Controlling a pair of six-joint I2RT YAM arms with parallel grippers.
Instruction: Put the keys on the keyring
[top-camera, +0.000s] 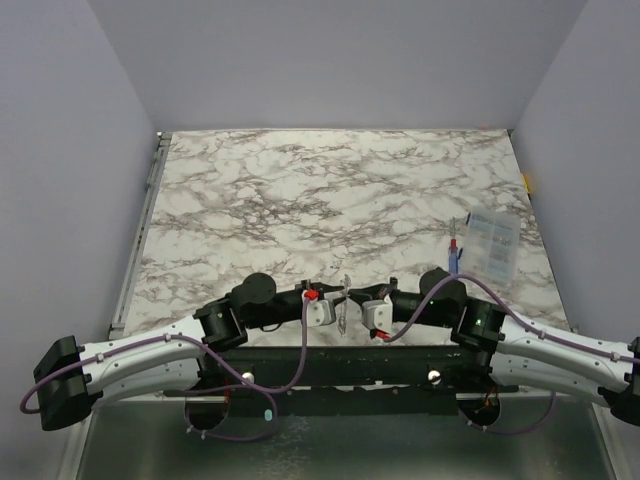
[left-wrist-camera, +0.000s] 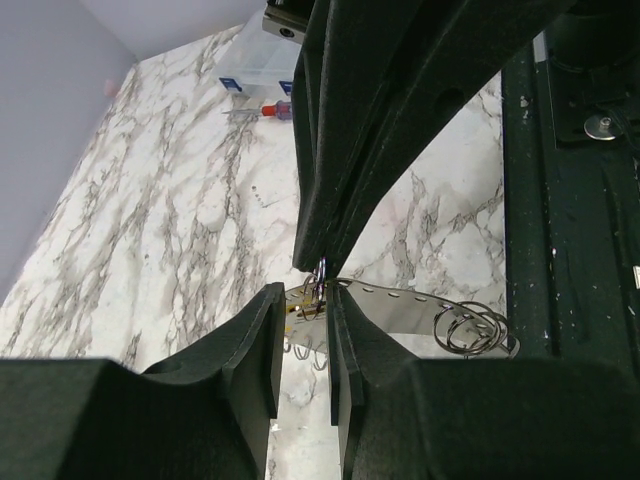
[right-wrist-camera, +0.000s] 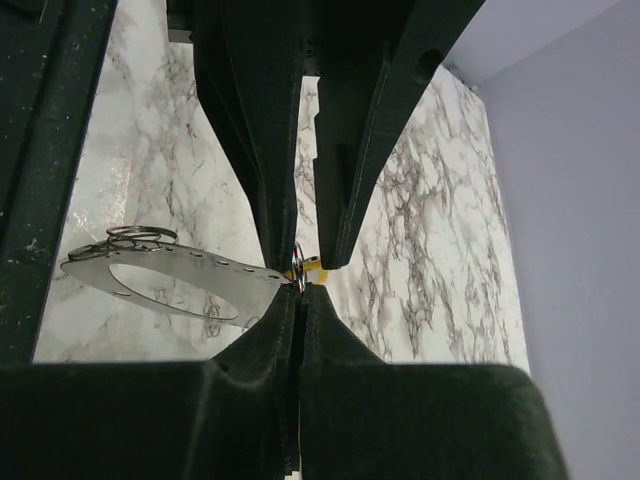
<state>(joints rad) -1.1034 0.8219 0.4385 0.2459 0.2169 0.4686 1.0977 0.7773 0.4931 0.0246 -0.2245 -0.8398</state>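
Note:
My two grippers meet tip to tip above the table's near edge, the left gripper (top-camera: 333, 306) facing the right gripper (top-camera: 354, 306). In the right wrist view the right gripper (right-wrist-camera: 300, 290) is shut on the thin silvery keyring (right-wrist-camera: 298, 262). The keyring also shows in the left wrist view (left-wrist-camera: 320, 275). The left gripper (left-wrist-camera: 308, 300) has its jaws a key's width apart, with a small brass key (left-wrist-camera: 297, 310) spanning the gap. The key touches the keyring in the right wrist view (right-wrist-camera: 318, 266). No other key shows.
A grey perforated plate (left-wrist-camera: 400, 305) hangs edge-on between the grippers (top-camera: 343, 315), with several spare wire rings (left-wrist-camera: 472, 327) at its far end. A clear plastic box (top-camera: 492, 245) and a blue-and-red pen (top-camera: 455, 255) lie on the marble table (top-camera: 300, 190) at the right.

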